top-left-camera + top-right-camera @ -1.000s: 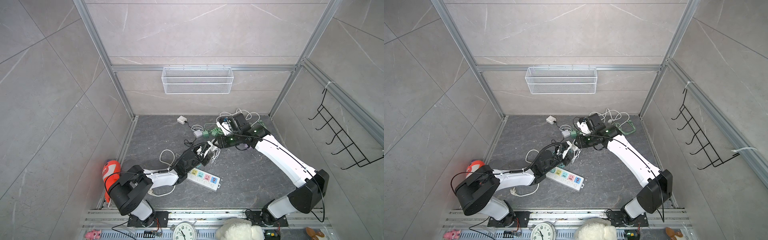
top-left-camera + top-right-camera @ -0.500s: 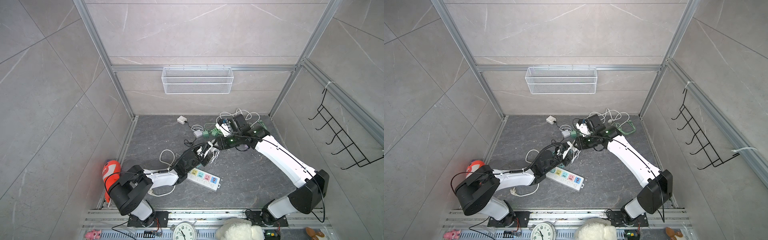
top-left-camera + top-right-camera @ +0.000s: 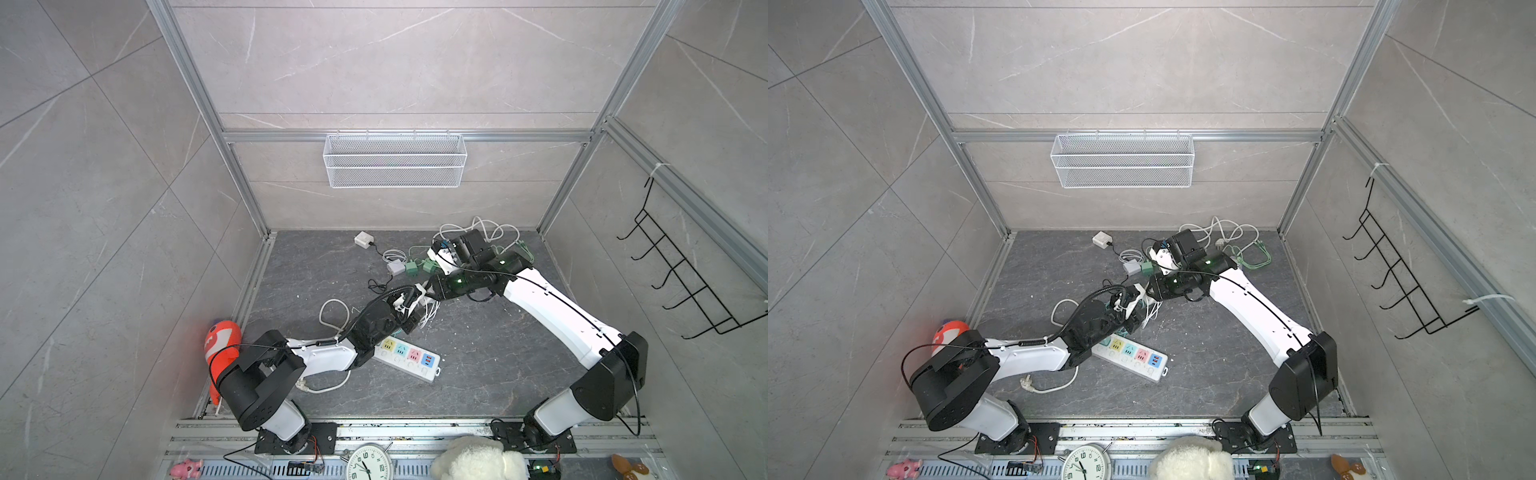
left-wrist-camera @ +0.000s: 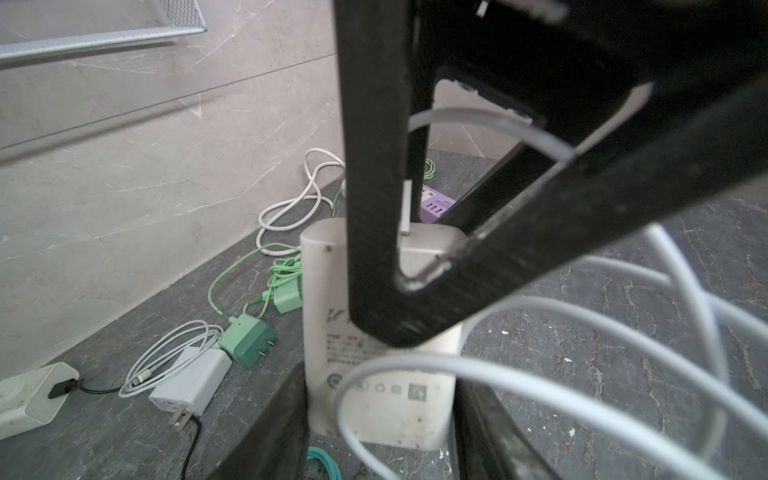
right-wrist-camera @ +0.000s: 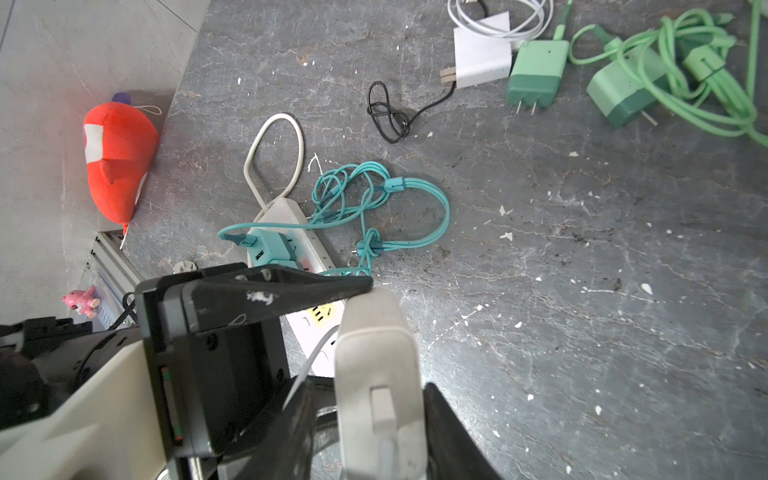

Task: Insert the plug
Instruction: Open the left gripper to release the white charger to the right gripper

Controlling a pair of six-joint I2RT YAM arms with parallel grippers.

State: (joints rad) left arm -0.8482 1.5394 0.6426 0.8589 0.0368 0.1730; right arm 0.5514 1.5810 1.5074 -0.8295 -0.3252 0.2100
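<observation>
1. Both arms meet low over the middle of the grey floor [image 3: 478, 374], and the white charger [image 4: 399, 399] hangs in the air between them, clear of the ground
2. The left gripper [image 4: 380, 419] has it by the body, with a dark finger tight against each side, so those jaws are clamped on the charger
3. The right gripper [image 5: 374, 419] comes in from the opposite end and its fingers straddle the part where the lead leaves the casing. One finger looks pressed against it and I see a thin gap beside the other, so I cannot tell whether it is really gripping
4. The charger's white cable [image 4: 540, 311] spills out in loose loops around both grippers
5. The power strip [image 3: 409, 358] lies flat on the floor just on the near side of the grippers, partly under the left arm, with its coloured sockets facing up. The white charger is in none of them, and its prongs are hidden from where I stand
6. A teal charger [image 5: 270, 247] sits on the strip's cord end and looks plugged in, its teal lead tangled beside it
7. Further back, green adapters [image 5: 536, 75] lie near the rear wall, and a red plush toy [image 5: 118, 158] rests against the left wall
</observation>
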